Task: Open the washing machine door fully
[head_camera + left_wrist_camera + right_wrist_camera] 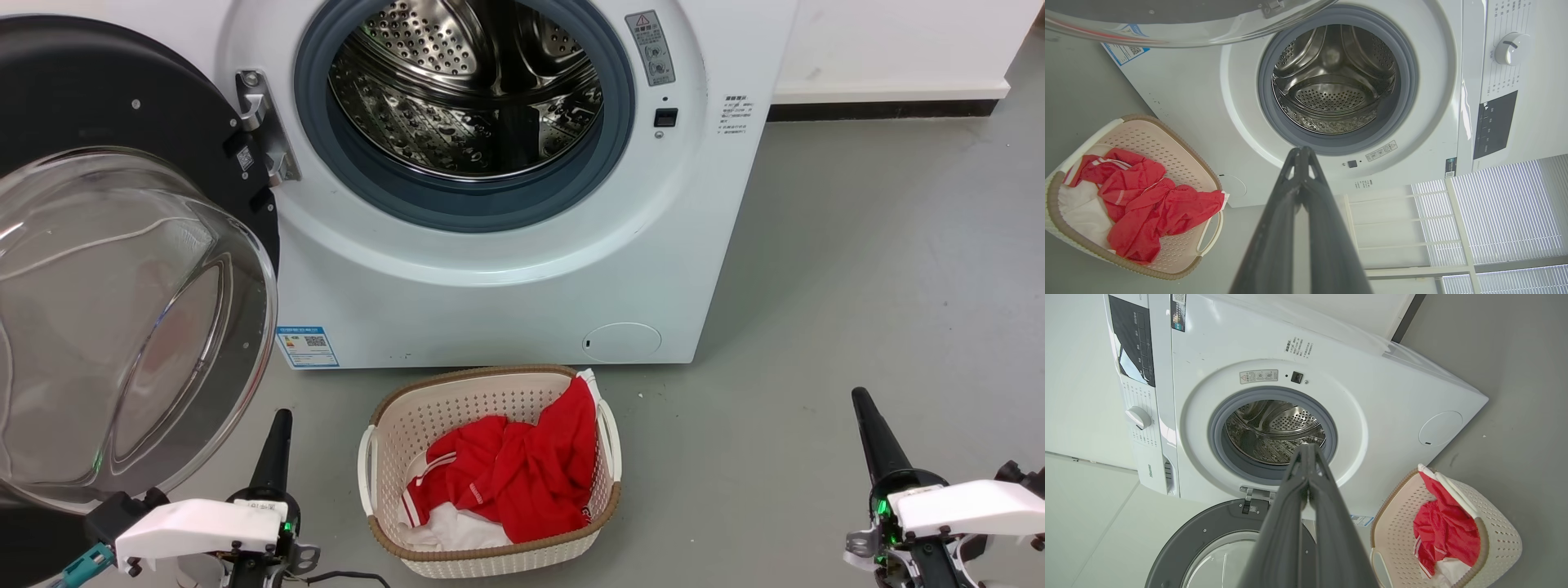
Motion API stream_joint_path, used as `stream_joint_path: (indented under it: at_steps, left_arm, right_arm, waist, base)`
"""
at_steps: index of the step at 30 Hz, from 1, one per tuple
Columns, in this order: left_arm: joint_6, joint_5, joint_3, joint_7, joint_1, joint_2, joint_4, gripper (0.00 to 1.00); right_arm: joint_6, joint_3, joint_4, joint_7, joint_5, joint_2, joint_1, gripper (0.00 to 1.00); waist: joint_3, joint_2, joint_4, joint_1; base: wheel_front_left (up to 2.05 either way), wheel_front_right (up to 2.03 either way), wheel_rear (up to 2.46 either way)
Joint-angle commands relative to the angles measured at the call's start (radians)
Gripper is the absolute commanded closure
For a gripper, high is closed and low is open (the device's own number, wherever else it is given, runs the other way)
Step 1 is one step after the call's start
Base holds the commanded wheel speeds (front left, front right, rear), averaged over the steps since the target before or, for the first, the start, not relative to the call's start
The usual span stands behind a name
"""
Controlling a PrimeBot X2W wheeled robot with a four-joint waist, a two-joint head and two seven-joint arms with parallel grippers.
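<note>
Your right gripper (1306, 451) shows both dark fingers pressed together, tips lined up against the grey-blue ring (1218, 451) of the washing machine (1392, 388). The washing machine door (1180, 547) hangs swung wide from its hinge, well clear of the steel drum (1274, 430). A pale basket (1498, 535) holding red clothing (1443, 535) sits on the grey floor (1515, 375) just beside the machine.

the washing machine door (98, 90) runs off the left edge; blue label (307, 346) print too small to read.
</note>
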Motion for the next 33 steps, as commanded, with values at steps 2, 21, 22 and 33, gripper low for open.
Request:
stream_joint_path:
  at_steps: [2,21,22,33]
  left_arm:
    - [-0.005,-0.029,0.006,0.008,-0.023,0.000,-0.002,1.00]
    - [-0.019,-0.181,0.019,0.047,-0.036,-0.010,0.005,1.00]
    - [-0.020,-0.188,0.020,0.050,-0.037,-0.011,0.005,1.00]
    - [-0.026,-0.266,0.027,0.070,-0.045,-0.016,0.008,1.00]
  right_arm:
    - [0.000,-0.005,-0.002,0.007,0.033,-0.004,-0.022,1.00]
    - [0.000,-0.023,0.012,0.040,0.192,-0.001,-0.039,1.00]
    - [0.000,-0.024,0.013,0.042,0.200,0.000,-0.040,1.00]
    - [0.000,-0.034,0.021,0.061,0.281,0.002,-0.052,1.00]
  waist:
    - [0.000,0.0000,0.000,-0.0001]
    - [0.002,0.0000,-0.002,-0.0001]
    - [0.002,0.0000,-0.003,-0.0001]
    - [0.003,0.0000,-0.004,-0.0001]
  base:
    - [0.00,0.00,0.00]
    - [0.00,0.00,0.00]
    - [0.00,0.00,0.00]
    - [0.00,0.00,0.00]
